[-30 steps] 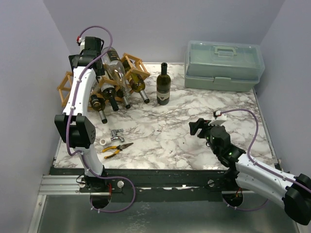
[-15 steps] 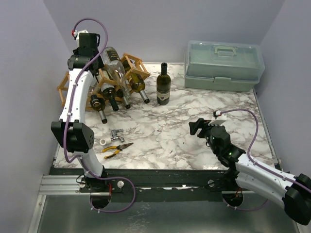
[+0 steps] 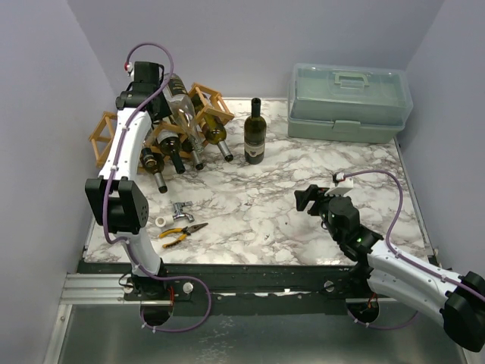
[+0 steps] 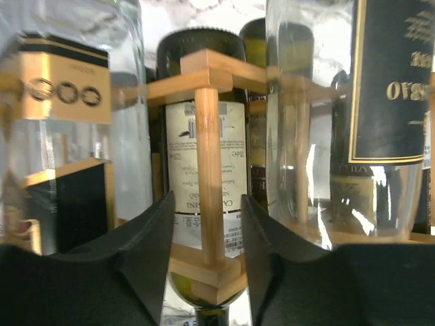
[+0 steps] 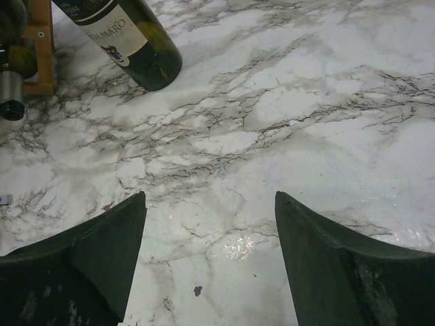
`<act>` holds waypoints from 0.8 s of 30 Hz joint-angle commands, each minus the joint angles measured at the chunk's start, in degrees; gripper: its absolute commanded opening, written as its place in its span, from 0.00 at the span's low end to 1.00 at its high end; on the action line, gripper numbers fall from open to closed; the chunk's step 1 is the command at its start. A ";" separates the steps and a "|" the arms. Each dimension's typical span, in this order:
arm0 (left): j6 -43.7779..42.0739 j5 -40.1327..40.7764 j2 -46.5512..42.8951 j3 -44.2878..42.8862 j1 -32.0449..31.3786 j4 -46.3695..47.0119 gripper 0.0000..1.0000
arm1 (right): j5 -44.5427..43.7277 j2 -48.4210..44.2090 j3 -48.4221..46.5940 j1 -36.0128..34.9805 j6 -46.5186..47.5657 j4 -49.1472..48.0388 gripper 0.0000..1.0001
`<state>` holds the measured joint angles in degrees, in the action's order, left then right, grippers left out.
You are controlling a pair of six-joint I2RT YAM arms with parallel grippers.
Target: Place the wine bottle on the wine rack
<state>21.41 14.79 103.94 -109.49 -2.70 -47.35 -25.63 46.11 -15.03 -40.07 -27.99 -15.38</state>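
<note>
Dark-green glass wine bottle (image 3: 255, 135) upright, eleven o'clock of nearer right gripper (image 5: 211, 195), open, empty; left gripper (image 4: 207, 198) part-open astride light-brown wooden lattice wine rack (image 4: 208, 136).

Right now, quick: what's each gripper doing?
Left gripper: open, jaws either side of a wine rack stick, nothing visibly held.
Right gripper: open, empty, over the table.

Both arms look alike: the white-shelled left arm (image 3: 123, 148) on the left of the frame and the white-shelled right arm (image 3: 413, 279) at lower right, each with boxy matte-black joints. A thin purple cable (image 3: 155, 45) loops along each one. The left gripper (image 4: 207, 204) and the right gripper (image 5: 209, 197) have plain black wedge-shaped fingers.
</note>
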 commanded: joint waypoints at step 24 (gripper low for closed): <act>8.29 -14.53 4.56 2.53 -1.44 5.77 0.16 | 0.41 0.21 0.52 -0.25 0.90 -1.50 0.80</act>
<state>27.22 10.04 105.23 -106.50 -1.96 -45.93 -25.61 46.13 -15.03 -40.07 -27.94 -15.38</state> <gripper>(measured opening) 0.193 0.795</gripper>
